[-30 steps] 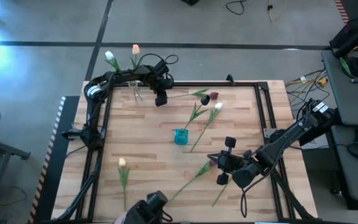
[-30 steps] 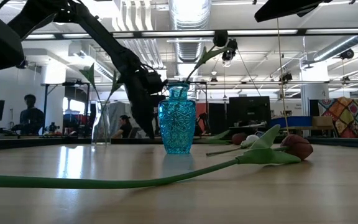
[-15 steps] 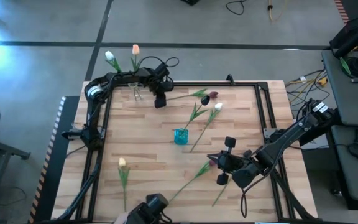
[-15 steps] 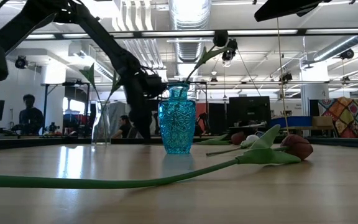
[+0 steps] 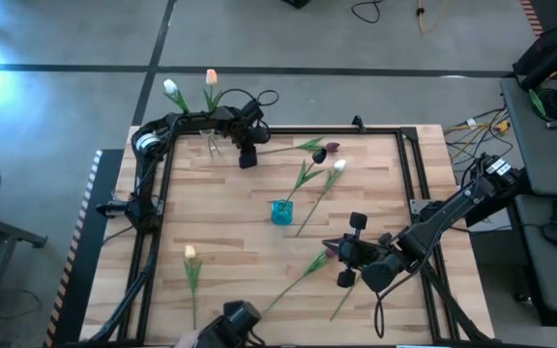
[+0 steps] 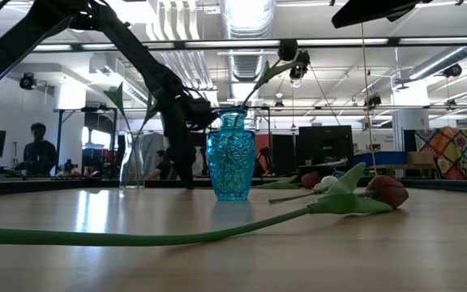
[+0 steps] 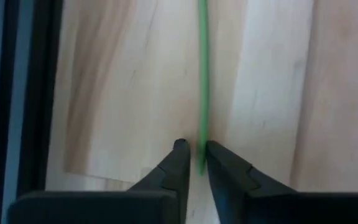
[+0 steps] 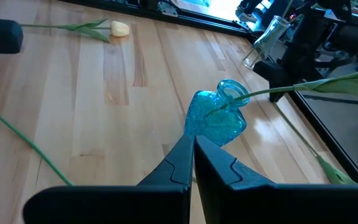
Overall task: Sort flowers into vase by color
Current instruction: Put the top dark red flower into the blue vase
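Held well above the near right of the table (image 5: 230, 222), the right pincer (image 5: 348, 253) waits with fingers pressed together and empty. Loose flowers (image 5: 309, 170) lie mid-table around the blue vase (image 5: 280, 212). Farther back, the left pincer (image 7: 194, 148) straddles a green stem (image 7: 202, 74), nearly closed on it, apparently to lift it toward the clear vase (image 6: 132, 161).

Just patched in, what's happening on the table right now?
The left hand is at the far edge of the table, closed on the green stem of a dark tulip lying there, beside the clear vase that holds two flowers. The blue vase mid-table holds one stem. The right hand waits shut near the front; more tulips lie loose.
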Tool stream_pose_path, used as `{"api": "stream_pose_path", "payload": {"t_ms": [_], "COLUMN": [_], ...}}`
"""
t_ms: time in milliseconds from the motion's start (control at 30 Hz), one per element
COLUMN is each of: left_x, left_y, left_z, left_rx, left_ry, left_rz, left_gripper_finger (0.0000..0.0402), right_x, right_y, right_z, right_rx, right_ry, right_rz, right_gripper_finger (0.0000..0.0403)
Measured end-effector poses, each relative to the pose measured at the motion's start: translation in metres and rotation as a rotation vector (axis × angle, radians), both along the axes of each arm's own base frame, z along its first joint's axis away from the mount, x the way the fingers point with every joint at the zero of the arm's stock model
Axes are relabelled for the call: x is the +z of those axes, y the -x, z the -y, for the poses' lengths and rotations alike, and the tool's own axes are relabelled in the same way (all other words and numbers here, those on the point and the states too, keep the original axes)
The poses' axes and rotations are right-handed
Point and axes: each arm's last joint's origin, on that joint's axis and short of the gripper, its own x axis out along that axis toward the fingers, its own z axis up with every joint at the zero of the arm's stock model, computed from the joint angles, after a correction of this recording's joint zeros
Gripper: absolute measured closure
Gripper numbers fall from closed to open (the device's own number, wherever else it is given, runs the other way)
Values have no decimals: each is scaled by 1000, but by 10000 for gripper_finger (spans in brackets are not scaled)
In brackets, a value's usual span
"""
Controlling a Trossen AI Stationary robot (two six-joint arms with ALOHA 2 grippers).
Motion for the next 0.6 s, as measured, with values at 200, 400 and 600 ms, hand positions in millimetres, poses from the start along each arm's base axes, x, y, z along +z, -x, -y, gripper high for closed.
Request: {"api": "stream_pose_path", "payload": {"t_ms": [200,400,600], "left_x": [0,5,36], "left_y": [1,4,1], "left_z": [2,6,6], "left_rx": [-43,-55,-52], "left_ry": [7,36,14], "left_rz": [-23,-34,80], "left_gripper_finger": [398,401,401], "right_x": [0,0,0], "right_y": [0,0,0], "right_z": [0,0,0], "right_rx": [0,0,12], "right_ry": [0,0,21], "right_rz": [0,0,-8], "right_gripper_finger": [394,394,394]}}
